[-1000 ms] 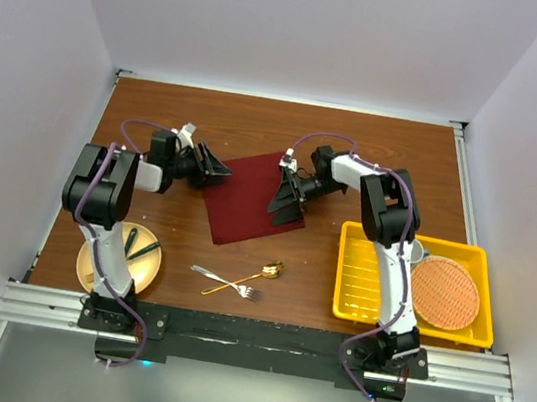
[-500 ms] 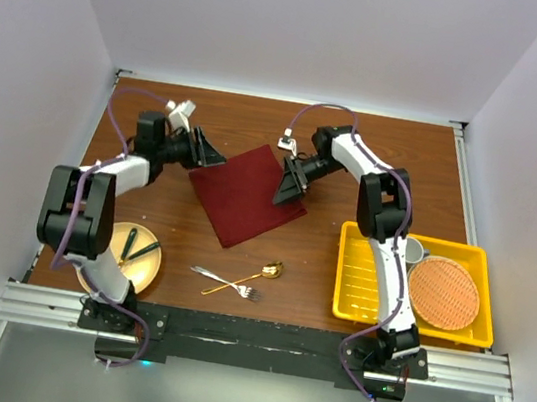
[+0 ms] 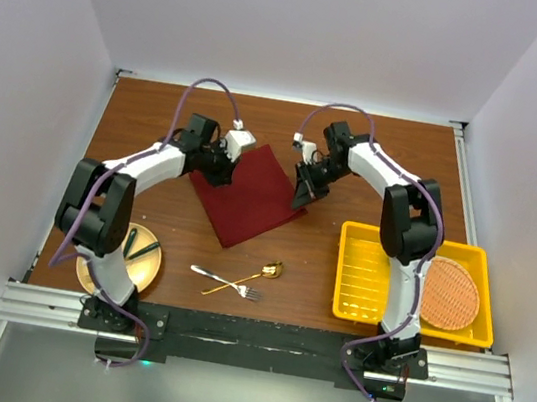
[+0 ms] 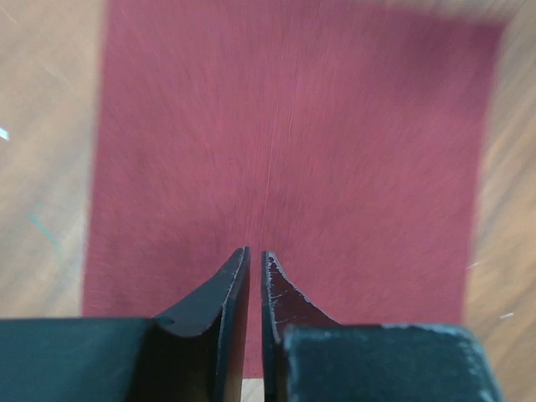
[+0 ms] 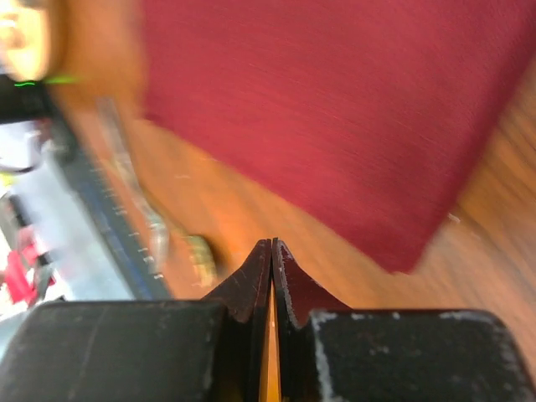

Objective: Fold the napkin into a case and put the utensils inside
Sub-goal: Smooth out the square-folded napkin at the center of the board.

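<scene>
The napkin (image 3: 249, 198) lies flat on the surface (image 3: 160, 114), mid-way across and turned corner-on to the arms. The left pincer (image 3: 221, 164) is over its left corner; in the left wrist view its fingers stand almost together, with only a thin slit between them, over the cloth, which looks smooth, and nothing shows in their grip. The right pincer (image 3: 301, 198) is at the right corner; the right wrist view shows it fully closed on nothing, over bare wood just beside the cloth's edge. The fork (image 3: 205, 273) and spoon (image 3: 271, 269) lie crossed nearer the arms, apart from the napkin.
</scene>
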### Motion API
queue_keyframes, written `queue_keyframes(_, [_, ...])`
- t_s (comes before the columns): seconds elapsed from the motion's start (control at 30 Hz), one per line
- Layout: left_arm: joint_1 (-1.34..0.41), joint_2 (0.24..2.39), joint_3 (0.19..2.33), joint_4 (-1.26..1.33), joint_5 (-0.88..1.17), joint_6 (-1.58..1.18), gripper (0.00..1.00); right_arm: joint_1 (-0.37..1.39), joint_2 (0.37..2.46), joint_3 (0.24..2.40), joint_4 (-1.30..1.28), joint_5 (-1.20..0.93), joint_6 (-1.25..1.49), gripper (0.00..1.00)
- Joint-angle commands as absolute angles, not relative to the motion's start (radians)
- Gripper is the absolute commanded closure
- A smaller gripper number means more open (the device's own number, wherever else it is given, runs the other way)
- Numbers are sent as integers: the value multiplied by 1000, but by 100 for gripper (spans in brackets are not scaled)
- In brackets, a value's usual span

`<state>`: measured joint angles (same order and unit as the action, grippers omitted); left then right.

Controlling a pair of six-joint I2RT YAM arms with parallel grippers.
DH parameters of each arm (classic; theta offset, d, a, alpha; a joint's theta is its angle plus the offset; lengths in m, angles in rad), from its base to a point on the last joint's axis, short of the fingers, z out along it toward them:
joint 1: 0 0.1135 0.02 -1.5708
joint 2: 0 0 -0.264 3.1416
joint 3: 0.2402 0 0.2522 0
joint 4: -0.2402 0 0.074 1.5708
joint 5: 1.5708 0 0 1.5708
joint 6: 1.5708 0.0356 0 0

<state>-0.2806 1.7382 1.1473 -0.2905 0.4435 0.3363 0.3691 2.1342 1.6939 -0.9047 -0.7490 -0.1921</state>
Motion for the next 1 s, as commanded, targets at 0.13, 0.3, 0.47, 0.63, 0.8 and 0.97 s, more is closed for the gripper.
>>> queue_keyframes(0.13, [-308, 1792, 1132, -388, 270, 483, 91, 370, 2223, 1670, -749, -463, -104, 97])
queue_keyframes(0.3, [-308, 1711, 1020, -423, 294, 512, 91, 385, 2272, 1727, -756, -472, -118, 97])
queue_keyframes(0.47, [-308, 1626, 996, -471, 345, 546, 84, 419, 2275, 1807, -825, -523, -182, 92])
queue_keyframes(0.63, [-308, 1465, 989, -498, 506, 674, 55, 419, 2198, 1859, -903, -645, -216, 76])
queue_keyframes(0.8, [-308, 1335, 885, -497, 656, 924, 46, 419, 2123, 1841, -841, -704, -172, 49])
queue_keyframes(0.97, [-321, 1321, 795, -514, 732, 1178, 47, 419, 2141, 1836, -765, -736, -124, 28])
